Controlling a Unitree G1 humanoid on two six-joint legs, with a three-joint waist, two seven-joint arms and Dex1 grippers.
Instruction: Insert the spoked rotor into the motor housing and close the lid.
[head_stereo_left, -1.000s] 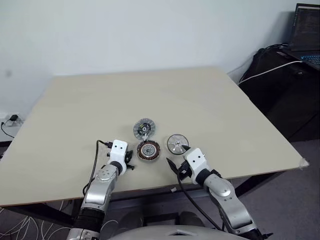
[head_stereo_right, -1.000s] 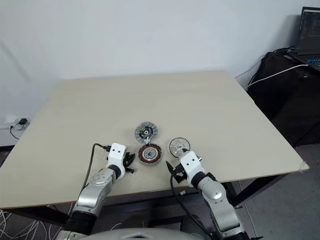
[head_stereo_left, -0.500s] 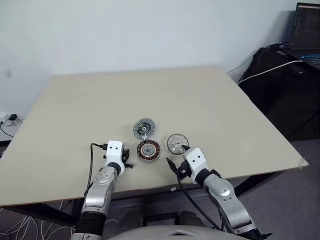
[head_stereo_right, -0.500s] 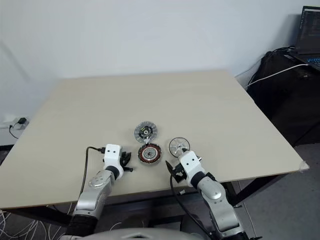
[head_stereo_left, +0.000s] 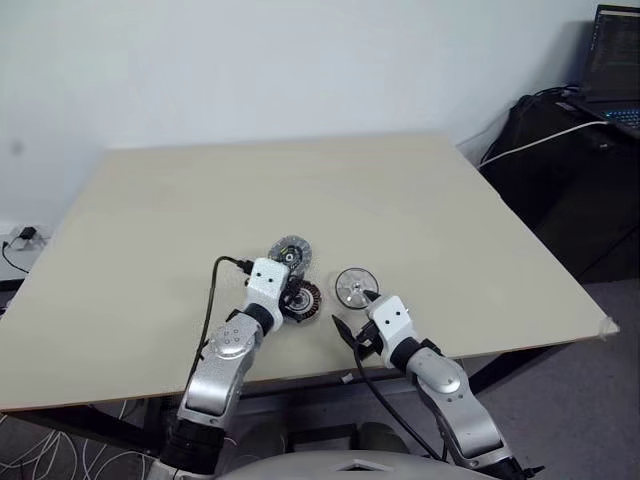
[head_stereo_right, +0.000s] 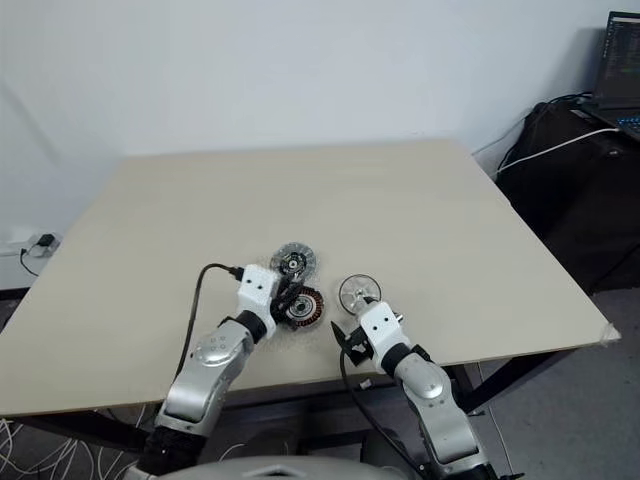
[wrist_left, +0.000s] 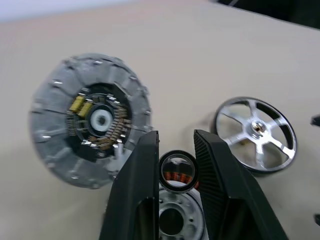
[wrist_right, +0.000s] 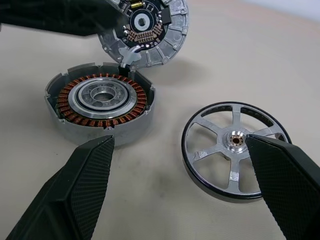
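The table (head_stereo_left: 420, 220) is taking up most of the head views, its near edge running along the lower part of the frame and most of its top lying bare toward the wall at the top. At lower centre, near that edge, the three parts are sitting close together with open room all round them. The right gripper (head_stereo_left: 350, 312) is hanging just inside the near edge with its fingers spread wide apart, holding nothing; in its wrist view the rotor (wrist_right: 235, 150) is lying flat between and just beyond its fingertips, the right one overlapping the rotor's rim. Left of the rotor, the housing (wrist_right: 100, 102) is resting on the table. The left gripper (wrist_left: 176, 150) is reaching over the housing from the lower left, its fingers (wrist_left: 142, 170) standing a narrow gap apart with a small dark ring seen between them; whether they are clamping it I cannot tell. Just beyond the housing and touching its rim, the lid (wrist_left: 90, 120) is lying. A laptop (head_stereo_left: 615, 65) is standing at the upper right, well apart.
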